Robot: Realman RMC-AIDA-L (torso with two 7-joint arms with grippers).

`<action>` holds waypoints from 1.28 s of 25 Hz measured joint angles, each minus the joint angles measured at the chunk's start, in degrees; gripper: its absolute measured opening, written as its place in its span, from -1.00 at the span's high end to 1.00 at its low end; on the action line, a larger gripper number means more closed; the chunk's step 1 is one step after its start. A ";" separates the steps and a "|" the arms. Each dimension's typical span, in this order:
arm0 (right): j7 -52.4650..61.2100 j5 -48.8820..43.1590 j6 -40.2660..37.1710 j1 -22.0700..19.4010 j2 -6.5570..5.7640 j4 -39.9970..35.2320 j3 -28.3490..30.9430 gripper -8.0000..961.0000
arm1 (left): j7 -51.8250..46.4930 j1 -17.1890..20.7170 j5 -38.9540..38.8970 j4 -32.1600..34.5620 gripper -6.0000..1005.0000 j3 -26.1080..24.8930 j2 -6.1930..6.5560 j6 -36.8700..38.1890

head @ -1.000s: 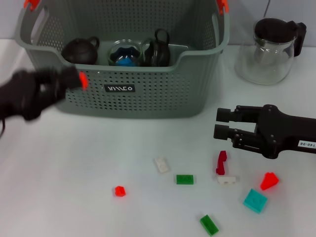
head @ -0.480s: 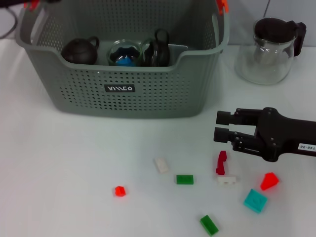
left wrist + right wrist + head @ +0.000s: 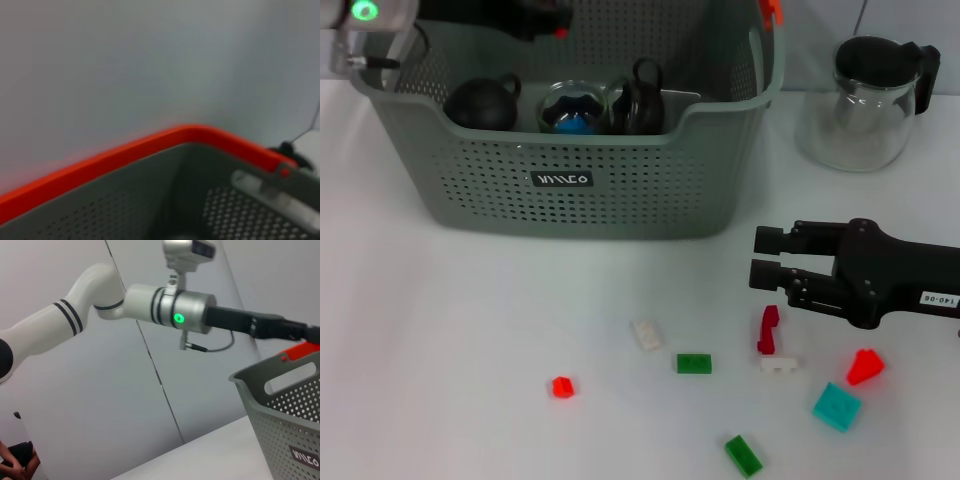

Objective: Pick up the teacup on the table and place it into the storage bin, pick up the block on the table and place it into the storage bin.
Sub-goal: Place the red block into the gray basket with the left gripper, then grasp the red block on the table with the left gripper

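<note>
left gripper (image 3: 535, 18) now above storage bin (image 3: 620, 190), jaws unclear, right gripper (image 3: 767, 256) spread

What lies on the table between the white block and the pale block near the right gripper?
In the head view, a green block lies between the white block and the pale block.

One bin (image 3: 620, 190) stands on the counter (image 3: 440, 330), and one glass pitcher (image 3: 865, 105) stands beside it. Inside the bin are one dark teapot (image 3: 480, 102), one glass cup (image 3: 572, 108) with something blue in it, and one black item (image 3: 638, 98) I cannot identify. Eight small blocks lie on the counter: two bright red (image 3: 561, 386) (image 3: 865, 367), one dark red (image 3: 769, 329) just below the right end effector (image 3: 767, 257), two white (image 3: 647, 334) (image 3: 779, 364), two green (image 3: 694, 363) (image 3: 744, 455), one teal (image 3: 837, 406). Two end effectors show, the left one (image 3: 535, 15) above the bin.
</note>
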 joint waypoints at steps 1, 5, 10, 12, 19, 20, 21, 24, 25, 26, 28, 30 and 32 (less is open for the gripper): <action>0.00 0.00 0.00 0.00 0.00 0.00 -0.01 -0.04 | -0.38 -0.17 1.52 -0.04 0.31 0.93 -0.47 -1.78; 0.00 0.00 -0.10 -0.01 0.00 0.00 0.19 -0.04 | -3.87 -0.54 6.77 -0.04 0.29 3.68 -1.63 -5.83; 0.00 0.00 -0.17 -0.06 -0.03 0.00 0.39 -0.04 | -6.34 -0.90 7.69 0.75 0.26 3.56 -1.88 -5.99; 0.01 0.00 -0.21 -0.05 -0.03 0.00 0.37 -0.04 | -6.40 -0.03 5.86 2.22 0.22 2.51 -2.21 -5.68; 0.07 0.14 -0.27 -0.08 -0.02 0.00 0.42 -0.04 | 4.78 11.09 -21.65 8.20 0.03 -5.86 -4.11 4.52; 0.08 0.13 -0.17 -0.07 -0.03 0.00 0.43 -0.04 | 8.29 13.13 -27.71 7.34 0.04 -7.21 -4.07 8.38; 0.09 0.11 -0.10 -0.05 -0.03 0.00 0.42 -0.04 | 13.53 15.97 -36.15 4.90 0.04 -9.61 -3.80 15.19; 0.09 0.09 -0.01 0.04 -0.03 0.00 0.46 -0.04 | 18.83 18.30 -42.67 0.63 0.04 -14.36 -3.53 24.94; 0.09 0.09 0.00 0.16 -0.02 0.00 0.48 -0.04 | 20.59 18.85 -43.80 -1.04 0.04 -16.34 -3.47 28.50; 0.09 0.09 0.02 0.23 -0.03 0.00 0.50 -0.04 | 22.46 19.64 -43.58 -2.40 0.04 -18.12 -3.48 31.31; 0.09 0.08 0.03 0.34 -0.02 0.00 0.51 -0.04 | 26.43 21.47 -40.41 -3.59 0.04 -19.33 -3.98 34.33; 0.09 0.07 0.06 0.45 -0.03 0.00 0.51 -0.04 | 31.20 23.51 -34.91 -3.32 0.04 -18.87 -4.94 35.07; 0.10 0.07 0.10 0.52 -0.03 0.00 0.51 -0.04 | 37.11 25.31 -28.39 -2.99 0.04 -17.65 -6.02 35.44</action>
